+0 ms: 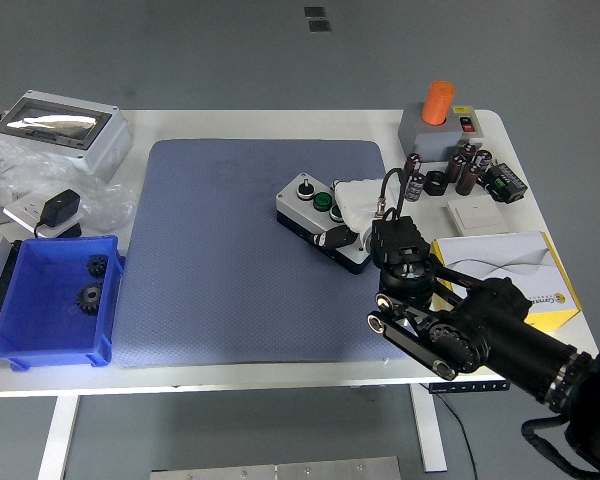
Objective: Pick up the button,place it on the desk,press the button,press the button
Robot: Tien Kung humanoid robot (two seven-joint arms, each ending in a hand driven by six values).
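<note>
The button box (306,207), grey on top with a black base, lies on the blue-grey mat (230,270) right of its middle. On its lid I see a black knob (303,187) and a green button (322,201). My right hand (345,215) comes in from the lower right and closes on the box's right end. Its white fingers (358,193) wrap the far side, and the thumb (332,238) presses the near side. The hand hides that end of the box. My left arm is out of view.
A blue bin (20,340) with gears sits at the left front. Behind it are a black adapter (60,208) and a grey lidded case (60,125). At the right stand an orange-capped grey unit (438,118), capacitors (467,168), a white plate (475,215) and a yellow booklet (525,270).
</note>
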